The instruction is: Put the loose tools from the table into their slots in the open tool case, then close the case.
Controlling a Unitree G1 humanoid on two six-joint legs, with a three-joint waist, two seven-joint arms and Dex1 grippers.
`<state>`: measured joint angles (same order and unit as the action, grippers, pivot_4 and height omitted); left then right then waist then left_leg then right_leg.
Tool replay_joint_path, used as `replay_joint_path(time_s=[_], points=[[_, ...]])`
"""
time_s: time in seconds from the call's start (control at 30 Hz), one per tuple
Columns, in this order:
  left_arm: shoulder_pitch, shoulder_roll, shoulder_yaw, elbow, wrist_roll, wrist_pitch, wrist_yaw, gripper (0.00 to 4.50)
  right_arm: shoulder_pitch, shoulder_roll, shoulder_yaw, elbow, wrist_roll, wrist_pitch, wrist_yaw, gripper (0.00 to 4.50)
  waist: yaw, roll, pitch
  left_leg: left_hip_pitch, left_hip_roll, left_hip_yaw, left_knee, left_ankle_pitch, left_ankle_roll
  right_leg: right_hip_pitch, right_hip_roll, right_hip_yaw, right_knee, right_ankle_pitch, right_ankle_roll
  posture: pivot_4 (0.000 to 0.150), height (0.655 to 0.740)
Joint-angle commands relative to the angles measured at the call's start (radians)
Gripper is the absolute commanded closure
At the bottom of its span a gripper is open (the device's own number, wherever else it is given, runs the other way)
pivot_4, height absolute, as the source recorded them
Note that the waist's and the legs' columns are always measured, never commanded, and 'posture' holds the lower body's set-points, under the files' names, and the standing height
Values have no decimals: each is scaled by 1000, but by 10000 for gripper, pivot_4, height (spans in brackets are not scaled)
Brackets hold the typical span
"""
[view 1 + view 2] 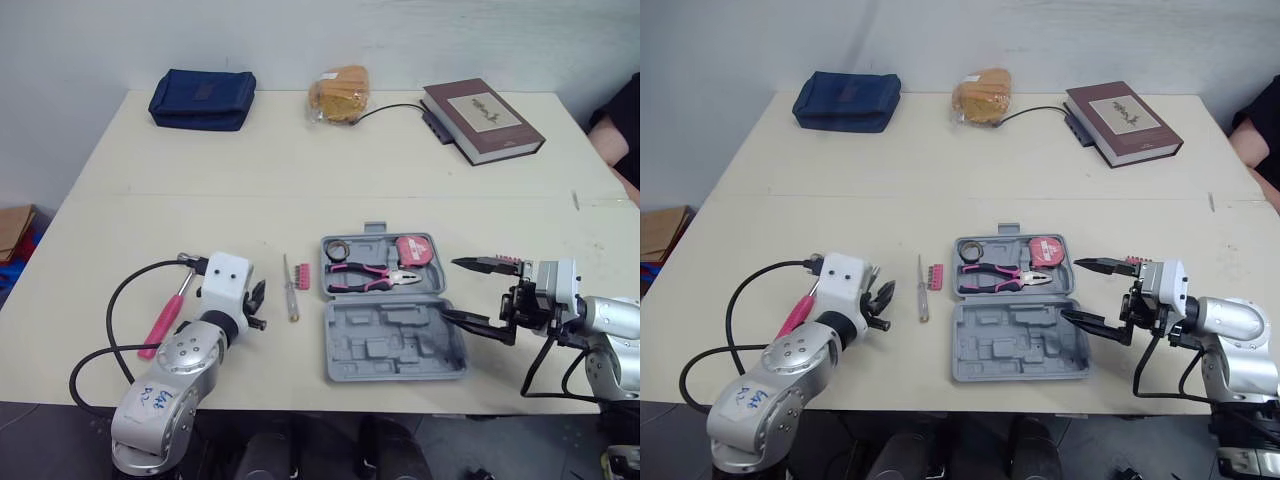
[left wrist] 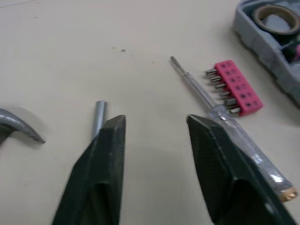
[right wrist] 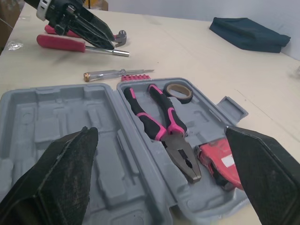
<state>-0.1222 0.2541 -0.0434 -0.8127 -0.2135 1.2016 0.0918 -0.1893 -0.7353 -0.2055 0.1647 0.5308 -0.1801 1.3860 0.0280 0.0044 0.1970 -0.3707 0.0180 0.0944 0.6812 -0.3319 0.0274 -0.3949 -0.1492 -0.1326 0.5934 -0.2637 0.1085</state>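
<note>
The counter [image 1: 300, 160] was lit brightly and evenly by diffuse light from above. Soft, faint shadows were cast beneath the fingers [image 2: 101, 173] of the left gripper [image 2: 155, 120], beside the hammer [image 2: 18, 124] and along the book [image 1: 485, 120]. A dull sheen was carried by the screwdriver [image 2: 197, 89].

pliers [image 1: 368, 277] in case [image 1: 395, 350] | screwdriver [image 1: 290, 298] left (bits [image 1: 302, 277] beside) | hammer [image 1: 165, 322] farther left

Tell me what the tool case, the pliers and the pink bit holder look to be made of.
Grey open tool case: matte moulded plastic, judging by its formed recesses. Pink-and-black-handled pliers: dull grey metal head; grips probably plastic or rubber. Pink block-shaped bit holder: likely plastic, holding shiny metal bits.
</note>
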Motion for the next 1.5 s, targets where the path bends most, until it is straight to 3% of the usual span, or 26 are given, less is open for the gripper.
replay_joint_path(time_s=[0.03,0.1,0.37,0.67,0.77,0.9,1.03,1.3,1.5], points=[[-47,-52,-54,-10,7,78,13,10793,-5,-18,-35,9,8,-33,27,0,0,0,0,0,0,0,0,0,0,0,0,0,0,0,0,1500,7400],[-52,-71,-66,29,30,74,30,4132,1,-23,-37,14,11,-37,38,0,-1,0,0,0,0,0,0,0,0,0,0,0,0,0,0,1500,7400],[-58,-139,-105,106,54,92,33,4132,-7,-39,-50,66,21,-59,88,0,-1,0,0,0,0,1,0,0,0,0,1,-1,0,0,0,1500,7400],[-27,-197,-44,127,94,119,55,4132,-26,-32,-48,75,22,-57,110,0,0,0,0,1,0,0,0,0,0,0,0,0,0,0,0,1500,7400],[22,-222,6,89,103,138,61,11508,-34,-31,-47,79,21,-55,112,0,-2,0,0,1,0,0,0,0,0,0,0,0,0,0,0,1500,7400],[107,-243,44,59,98,147,44,28630,-43,-30,-42,88,16,-58,114,0,-6,1,0,1,2,2,0,-1,-1,0,1,0,-1,0,0,1500,7400],[97,-255,64,77,105,124,44,44957,-57,-28,-39,101,13,-64,116,0,-2,2,-1,2,1,2,0,-1,-1,1,1,0,0,0,0,1500,7400],[74,-175,71,30,110,-68,-18,44957,-75,-21,-46,138,5,-102,113,0,-2,2,-1,1,2,1,0,-1,0,0,1,0,0,0,-1,1500,7400],[91,11,6,-9,103,-316,-176,44957,-52,-32,-58,134,21,-121,126,0,-2,2,-1,0,2,2,0,-2,0,-1,0,0,-1,0,-1,1500,7400]])
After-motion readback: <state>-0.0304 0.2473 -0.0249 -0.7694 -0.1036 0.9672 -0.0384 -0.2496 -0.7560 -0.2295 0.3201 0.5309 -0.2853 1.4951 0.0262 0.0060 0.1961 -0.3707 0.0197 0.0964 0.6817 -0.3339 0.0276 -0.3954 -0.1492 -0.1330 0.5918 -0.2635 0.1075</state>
